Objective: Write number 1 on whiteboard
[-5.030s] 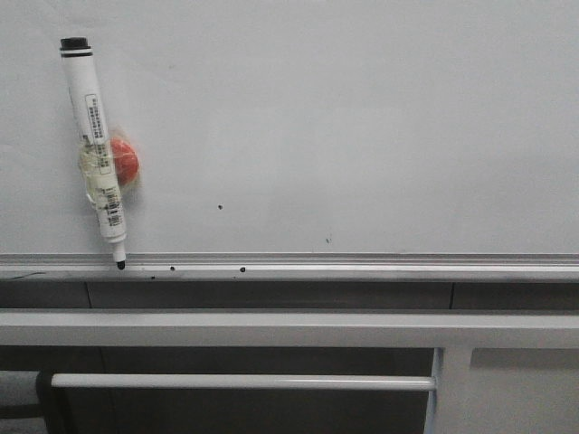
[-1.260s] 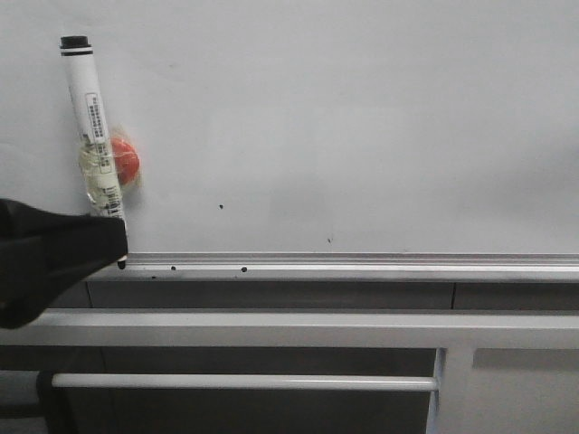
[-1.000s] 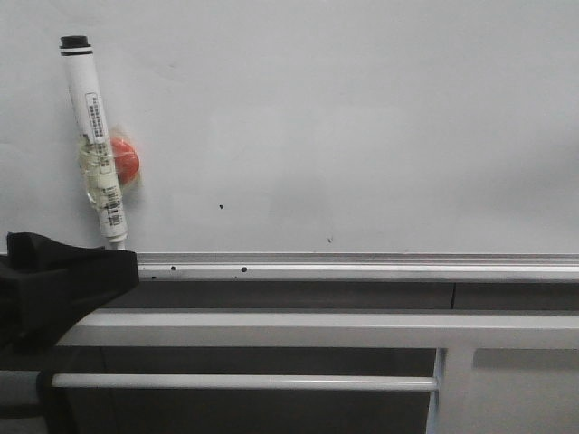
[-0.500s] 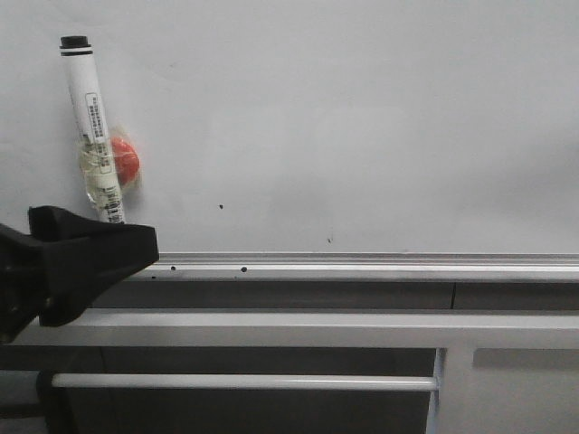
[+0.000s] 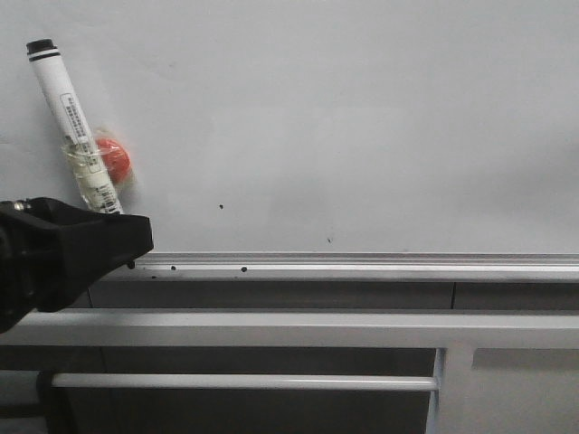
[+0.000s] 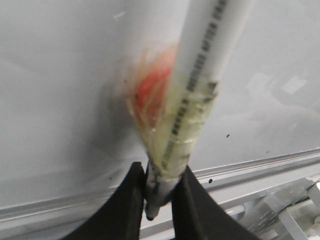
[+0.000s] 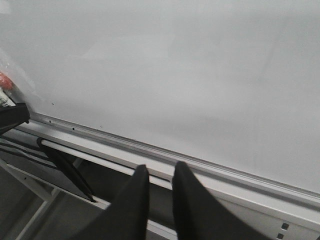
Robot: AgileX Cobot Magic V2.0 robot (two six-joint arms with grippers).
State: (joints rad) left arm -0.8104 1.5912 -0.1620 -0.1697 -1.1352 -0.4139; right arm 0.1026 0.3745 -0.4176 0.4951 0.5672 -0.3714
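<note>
The left gripper [image 6: 159, 192] has its two black fingers [image 6: 125, 202] pinched on the lower end of one white marker [image 6: 200, 85], the tip poking out just below the pads. In the front view the same gripper [image 5: 109, 242] sits at about 8 o'clock in the frame, and the marker [image 5: 72, 122] rises from it, its black cap leaning toward 11 o'clock. One red magnet [image 5: 112, 155] is taped to the barrel, on the marker's 3 o'clock side, against the board.

The right gripper [image 7: 159, 192] has its two fingers [image 7: 135, 200] drawn narrow with a slim gap and nothing between them; it does not show in the front view.

There is one whiteboard [image 5: 362, 117], filling the upper half of the front view; no drawn stroke shows on it, only three or so tiny specks near its lower edge. Its silver bottom rail [image 5: 362, 265] runs from 9 to 3 o'clock just below the marker tip. From the marker toward 3 o'clock the board surface is bare. Below the rail lie grey frame bars [image 5: 289, 327].
</note>
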